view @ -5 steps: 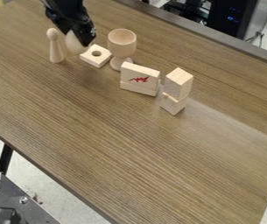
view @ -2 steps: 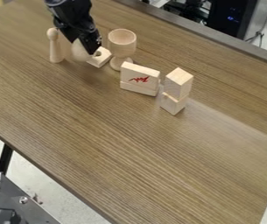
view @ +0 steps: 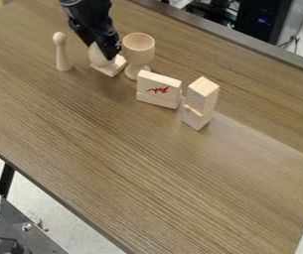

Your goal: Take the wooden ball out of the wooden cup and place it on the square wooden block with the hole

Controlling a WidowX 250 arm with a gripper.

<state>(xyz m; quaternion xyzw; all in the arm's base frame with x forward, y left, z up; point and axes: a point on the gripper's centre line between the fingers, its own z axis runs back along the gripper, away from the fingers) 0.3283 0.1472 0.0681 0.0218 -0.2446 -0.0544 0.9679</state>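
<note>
At the upper left, the black gripper (view: 103, 49) is shut on a pale wooden egg-shaped piece (view: 97, 55). The egg is over a flat square wooden block (view: 113, 67), whose hole is hidden behind it; whether they touch, I cannot tell. Just right of the gripper stands a wooden goblet (view: 139, 49). To the left is an upright wooden peg figure (view: 61, 51) with a round head.
Right of the goblet, a rectangular wooden block with a red mark (view: 158, 90) stands on edge. To its right, one wooden block (view: 202, 94) sits on another (view: 196, 118). They all stand on a brown wood-grain table (view: 147, 163).
The gripper has moved right and slightly down with the egg, from beside the peg figure to over the square block. The other pieces have stayed where they were.
</note>
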